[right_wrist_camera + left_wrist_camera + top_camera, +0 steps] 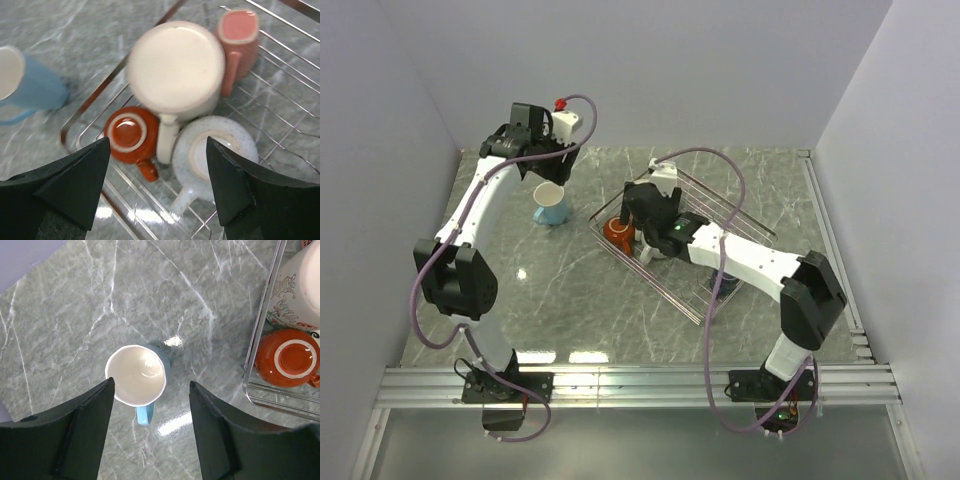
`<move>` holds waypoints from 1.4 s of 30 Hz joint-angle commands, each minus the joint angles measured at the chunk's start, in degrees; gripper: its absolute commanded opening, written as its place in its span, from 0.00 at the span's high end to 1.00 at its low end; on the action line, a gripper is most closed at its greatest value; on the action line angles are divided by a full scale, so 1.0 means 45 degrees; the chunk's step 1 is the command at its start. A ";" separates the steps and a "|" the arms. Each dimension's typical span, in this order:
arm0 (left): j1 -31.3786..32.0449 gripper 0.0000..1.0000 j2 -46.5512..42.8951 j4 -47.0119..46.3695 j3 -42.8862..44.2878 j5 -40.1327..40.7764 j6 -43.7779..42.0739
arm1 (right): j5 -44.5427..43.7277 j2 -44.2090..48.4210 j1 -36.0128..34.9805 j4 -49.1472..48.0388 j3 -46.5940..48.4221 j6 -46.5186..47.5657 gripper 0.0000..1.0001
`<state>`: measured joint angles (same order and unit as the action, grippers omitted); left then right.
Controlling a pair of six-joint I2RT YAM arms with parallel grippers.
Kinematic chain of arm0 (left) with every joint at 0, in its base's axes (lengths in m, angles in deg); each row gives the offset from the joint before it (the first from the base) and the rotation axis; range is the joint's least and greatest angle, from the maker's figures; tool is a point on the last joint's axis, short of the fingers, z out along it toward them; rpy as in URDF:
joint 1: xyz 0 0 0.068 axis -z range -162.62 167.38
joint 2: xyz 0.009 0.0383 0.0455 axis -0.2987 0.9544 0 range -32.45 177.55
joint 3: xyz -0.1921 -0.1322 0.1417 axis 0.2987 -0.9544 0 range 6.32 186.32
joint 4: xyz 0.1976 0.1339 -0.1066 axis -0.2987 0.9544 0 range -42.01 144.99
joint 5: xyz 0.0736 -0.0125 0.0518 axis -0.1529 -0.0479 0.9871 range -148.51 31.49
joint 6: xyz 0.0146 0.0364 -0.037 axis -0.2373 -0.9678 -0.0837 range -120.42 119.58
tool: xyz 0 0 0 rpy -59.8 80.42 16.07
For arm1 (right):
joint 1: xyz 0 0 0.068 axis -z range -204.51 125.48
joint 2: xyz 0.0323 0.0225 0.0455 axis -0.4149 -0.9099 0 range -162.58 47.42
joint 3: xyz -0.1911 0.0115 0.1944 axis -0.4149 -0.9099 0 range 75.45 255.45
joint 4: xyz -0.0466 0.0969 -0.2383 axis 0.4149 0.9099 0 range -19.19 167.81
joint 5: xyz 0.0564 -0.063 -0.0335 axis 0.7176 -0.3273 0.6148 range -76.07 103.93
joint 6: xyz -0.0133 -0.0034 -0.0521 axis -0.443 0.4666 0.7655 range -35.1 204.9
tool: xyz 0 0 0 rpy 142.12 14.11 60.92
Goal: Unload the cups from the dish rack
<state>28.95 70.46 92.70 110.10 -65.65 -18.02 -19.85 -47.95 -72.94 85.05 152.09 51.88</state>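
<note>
Left gripper hangs over the light blue mug, fingers spread wide, holding nothing. The mug stands upright on the grey marble table, just outside the dish rack, handle toward the camera.

Right gripper hovers above the rack, fingers likewise spread and empty. Below it, three mugs sit base-up in the rack: large cream mug, orange-red mug and white speckled mug, crowded together (wrist view somewhat blurred). A pinkish mug sits just beside the cream one.
</note>
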 commanded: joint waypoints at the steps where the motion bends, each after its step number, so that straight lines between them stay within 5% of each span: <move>1: -0.0091 0.33 -0.0681 -0.0892 -0.0524 -0.0289 0.0495 | -0.2258 -0.0581 -0.0001 0.0174 0.0623 -0.1472 0.18; 7: -0.0111 0.34 -0.1072 -0.0989 -0.1071 -0.0718 0.0319 | -0.2025 -0.2281 -0.0020 0.1169 0.2244 -0.1082 0.35; 31: -0.0228 0.34 -0.1405 -0.0873 -0.1033 -0.1266 0.0182 | -0.1146 -0.4079 0.0507 0.1348 0.2851 -0.0867 0.43; 42: -0.0248 0.34 -0.1463 -0.0814 -0.1072 -0.1305 0.0162 | -0.0755 -0.4002 0.0644 0.1055 0.2364 -0.1003 0.73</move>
<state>28.01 67.11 89.60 104.25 -70.26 -17.21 -24.18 -65.46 -71.50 92.96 162.86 48.30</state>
